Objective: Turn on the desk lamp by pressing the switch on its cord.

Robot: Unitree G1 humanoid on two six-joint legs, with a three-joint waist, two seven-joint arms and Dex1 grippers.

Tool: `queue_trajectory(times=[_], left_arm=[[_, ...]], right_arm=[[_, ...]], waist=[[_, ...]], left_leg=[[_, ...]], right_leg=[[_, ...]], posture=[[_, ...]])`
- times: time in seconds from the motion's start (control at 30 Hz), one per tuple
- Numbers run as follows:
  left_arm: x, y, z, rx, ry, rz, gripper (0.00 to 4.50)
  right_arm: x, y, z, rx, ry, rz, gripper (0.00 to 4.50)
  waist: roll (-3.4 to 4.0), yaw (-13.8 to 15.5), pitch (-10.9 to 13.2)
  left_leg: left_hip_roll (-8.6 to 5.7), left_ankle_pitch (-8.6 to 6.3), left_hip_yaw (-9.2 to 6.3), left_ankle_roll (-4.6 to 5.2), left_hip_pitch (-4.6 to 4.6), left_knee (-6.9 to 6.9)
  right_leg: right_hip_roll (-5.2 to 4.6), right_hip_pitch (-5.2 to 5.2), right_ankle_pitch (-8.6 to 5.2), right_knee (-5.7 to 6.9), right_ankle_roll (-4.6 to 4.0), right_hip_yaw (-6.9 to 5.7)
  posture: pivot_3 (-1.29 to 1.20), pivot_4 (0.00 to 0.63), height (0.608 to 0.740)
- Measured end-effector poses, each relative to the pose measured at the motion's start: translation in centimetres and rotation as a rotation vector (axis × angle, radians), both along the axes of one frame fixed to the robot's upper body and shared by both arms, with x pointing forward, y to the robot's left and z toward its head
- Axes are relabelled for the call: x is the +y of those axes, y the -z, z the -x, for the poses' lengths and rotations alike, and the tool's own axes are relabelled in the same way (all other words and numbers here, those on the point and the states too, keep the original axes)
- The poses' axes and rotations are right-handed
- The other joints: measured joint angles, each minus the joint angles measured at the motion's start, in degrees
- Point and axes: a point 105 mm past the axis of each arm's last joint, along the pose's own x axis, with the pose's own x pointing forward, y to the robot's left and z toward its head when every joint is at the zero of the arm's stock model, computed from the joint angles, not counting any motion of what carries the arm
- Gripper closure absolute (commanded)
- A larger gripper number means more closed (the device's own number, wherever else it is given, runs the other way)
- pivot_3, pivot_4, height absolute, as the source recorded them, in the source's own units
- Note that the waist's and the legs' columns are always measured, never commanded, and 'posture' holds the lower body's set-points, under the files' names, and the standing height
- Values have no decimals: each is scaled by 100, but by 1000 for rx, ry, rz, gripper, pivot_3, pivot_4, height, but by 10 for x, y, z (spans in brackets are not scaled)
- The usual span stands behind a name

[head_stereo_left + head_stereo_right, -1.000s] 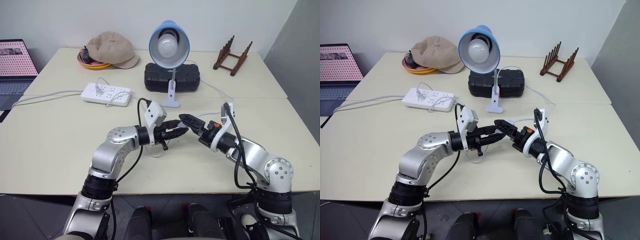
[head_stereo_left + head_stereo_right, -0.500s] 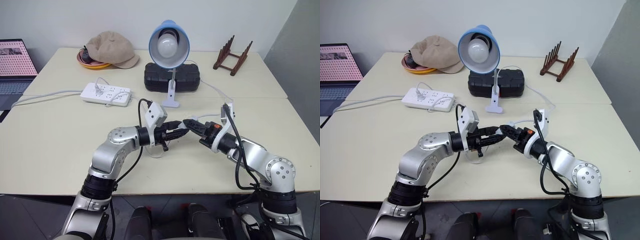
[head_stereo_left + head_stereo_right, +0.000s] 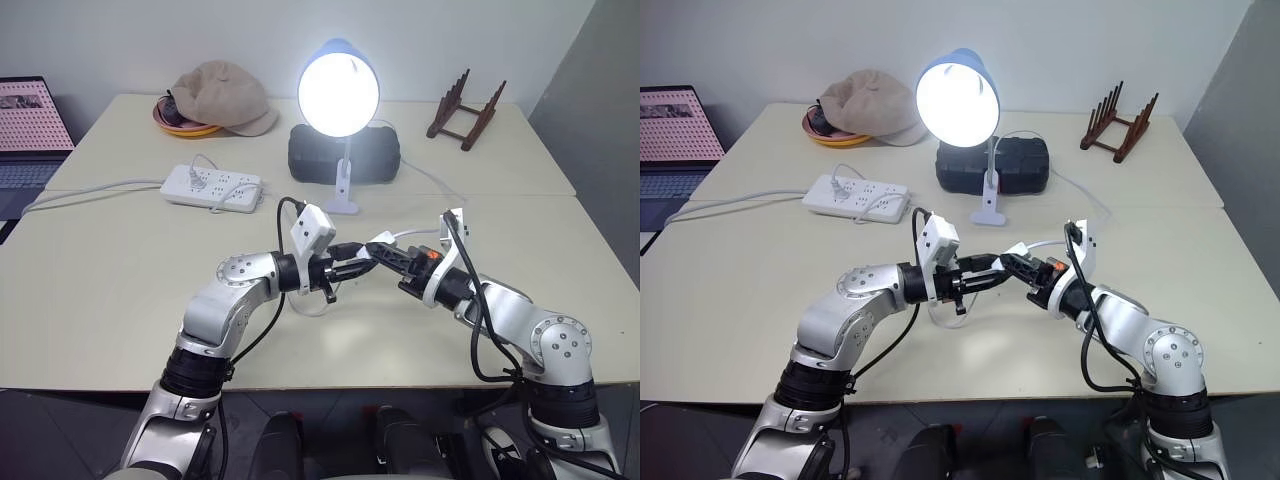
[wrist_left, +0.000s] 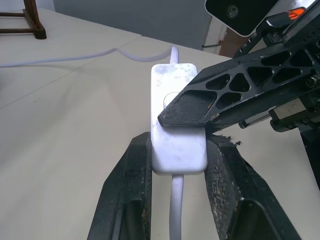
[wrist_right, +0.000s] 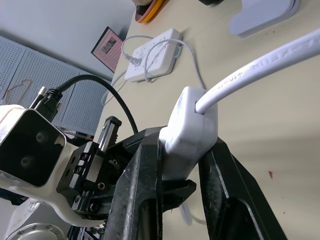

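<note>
The desk lamp (image 3: 338, 90) stands at the back middle of the table, its bulb glowing bright under the light-blue shade. Above the table's middle, my left gripper (image 3: 352, 266) is shut on the small white switch (image 4: 176, 120), gripping its sides. My right gripper (image 3: 376, 249) meets it from the right and is shut across the same switch (image 5: 192, 127), one black finger (image 4: 220, 100) pressing on its face. The thin white cord (image 5: 260, 65) runs from the switch back toward the lamp.
A white power strip (image 3: 212, 187) with its cable lies back left. A black case (image 3: 344, 153) sits behind the lamp's base. A beige cap (image 3: 222, 97), a wooden rack (image 3: 465, 110) and a laptop (image 3: 30, 125) line the far side.
My right gripper has closed on the switch held by my left gripper, and the lamp's bulb has gone from dark to lit. The left arm has kept still.
</note>
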Motion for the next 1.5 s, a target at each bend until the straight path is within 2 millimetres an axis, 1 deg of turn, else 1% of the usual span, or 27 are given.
queue_trajectory(times=[0.07, 0.17, 0.23, 0.27, 0.33, 0.4, 0.43, 0.5, 0.6, 0.67, 0.73, 0.77, 0.87, 1.0, 1.03, 1.07, 1.13, 1.17, 1.2, 1.23, 1.3, 1.37, 1.4, 1.5], left_arm=[[1, -1, -1, -6, 4, -6, 3394], [3, -5, -2, -22, 14, -21, 3394], [6, -4, -4, -18, 23, -42, 3394], [6, -2, -6, -14, 30, -64, 3394], [13, 2, -14, -12, 28, -123, 3394], [21, 6, -24, -26, 17, -187, 3394], [26, 11, -31, -36, 2, -230, 3394], [28, 22, -39, -39, 3, -287, 3394], [24, 38, -46, -49, 20, -354, 3394], [24, 51, -53, -57, 21, -414, 3394], [27, 58, -57, -75, 25, -452, 2695], [25, 58, -59, -98, 45, -461, 2502], [26, 57, -63, -123, 64, -467, 1796], [30, 56, -63, -114, 86, -461, 1022], [33, 56, -61, -107, 101, -466, 920], [36, 56, -60, -103, 112, -472, 712], [49, 53, -57, -86, 114, -483, 298], [64, 51, -52, -57, 99, -482, 105], [76, 49, -48, -33, 85, -477, 20], [89, 44, -44, -3, 63, -469, 20], [120, 24, -31, 44, 8, -433, 20], [138, 6, -24, 58, -39, -413, 20], [149, -3, -16, 61, -71, -404, 20], [181, -14, -3, 107, -190, -386, 20]], right_arm=[[2, 1, 1, -4, -16, 6, 2615], [2, 1, 2, -8, -20, 5, 1720], [0, 0, 3, -16, -24, 15, 1279], [-5, 1, 6, -28, -31, 39, 1135], [-16, 7, 15, -56, -58, 129, 551], [-34, 17, 25, -109, -90, 324, 160], [-45, 21, 29, -159, -102, 443, 59], [-52, 22, 35, -245, -132, 575, 59], [-54, 15, 34, -364, -135, 655, 59], [-55, 11, 30, -452, -114, 727, 59], [-58, 9, 25, -502, -77, 773, 0], [-60, 9, 23, -523, -48, 787, 0], [-56, 15, 22, -543, -32, 784, 0], [-55, 18, 21, -554, -29, 796, 0], [-55, 20, 22, -553, -33, 804, 0], [-56, 22, 23, -550, -38, 807, 0], [-56, 25, 25, -546, -54, 812, 0], [-56, 26, 25, -548, -71, 812, 0], [-58, 26, 25, -548, -79, 812, 0], [-62, 24, 23, -547, -84, 813, 0], [-77, 19, 18, -546, -91, 825, 0], [-92, 15, 14, -542, -81, 838, 0], [-96, 14, 14, -549, -116, 832, 0], [-114, 16, 13, -515, -151, 829, 0]], waist=[[0, 0, 0], [0, 0, 1], [1, 3, 1], [2, 20, 1], [5, 52, 3], [11, 77, 6], [10, 80, 5], [10, 77, 5], [11, 64, 5], [10, 65, 5], [10, 69, 5], [6, 78, 3], [6, 81, 2], [6, 74, 2], [6, 73, 3], [6, 70, 3], [6, 44, 3], [7, 9, 3], [8, -19, 5], [8, -36, 5], [8, -42, 6], [8, -38, 6], [8, -40, 6], [8, -18, 6]], left_leg=[[0, 0, 0, 0, -4, 0], [0, 0, 0, 0, -7, 0], [0, 0, 0, 0, -8, 0], [-1, 0, -1, 0, -10, 0], [-2, 0, -1, 0, -18, 1], [-9, 0, 2, 0, -33, 3], [-7, 0, 2, 0, -36, 4], [-6, 0, 1, 0, -41, 3], [-6, 0, 3, 1, -50, 2], [-5, 0, 2, 1, -52, 3], [-5, 0, 2, 1, -55, 3], [-5, 0, 2, 0, -54, 4], [-6, 0, 5, 0, -55, 7], [-6, 0, 5, 1, -54, 6], [-6, 0, 4, 1, -54, 6], [-4, 0, 4, 1, -54, 5], [-3, 0, 4, 1, -53, 4], [-1, 0, 4, 1, -53, 3], [2, 0, 4, 0, -53, 4], [3, 0, 3, 1, -53, 4], [4, 0, 0, 0, -52, 5], [2, 0, 0, 0, -49, 8], [2, 0, 2, 0, -48, 8], [0, 0, 4, 0, -46, 10]], right_leg=[[0, -3, 0, -1, 0, 0], [0, -4, 0, -3, 0, 0], [0, -5, 0, -4, 0, -1], [0, -6, 0, -5, 0, -2], [-3, -9, 0, -11, 0, -3], [-8, -24, 0, -13, 1, -2], [-7, -25, 0, -17, 1, -4], [-6, -32, 0, -17, 1, -5], [-4, -49, 1, -9, 2, -3], [-2, -52, 1, -8, 3, -3], [-2, -53, 1, -8, 4, -3], [-3, -50, 1, -10, 4, -4], [-4, -50, 2, -9, 5, -1], [-4, -50, 3, -5, 7, -2], [-3, -51, 3, -2, 7, -3], [-2, -52, 3, -1, 7, -3], [-1, -55, 5, 5, 9, -1], [1, -56, 4, 8, 9, -1], [2, -58, 4, 12, 9, -2], [3, -59, 4, 15, 8, -4], [3, -57, 1, 17, 3, -6], [0, -53, 0, 17, 1, -6], [-1, -51, 0, 13, 1, -4], [-6, -51, -1, 12, 1, -6]], posture=[[0, 150, 740], [0, 150, 740], [0, 150, 740], [0, 150, 740], [0, 150, 740], [0, 150, 740], [0, 150, 740], [0, 150, 740], [0, 150, 740], [0, 150, 740], [0, 150, 740], [0, 150, 740], [0, 150, 740], [0, 150, 740], [0, 150, 740], [0, 150, 740], [0, 150, 740], [0, 150, 740], [0, 150, 740], [0, 150, 740], [0, 150, 740], [0, 150, 740], [0, 150, 740], [0, 150, 740]])
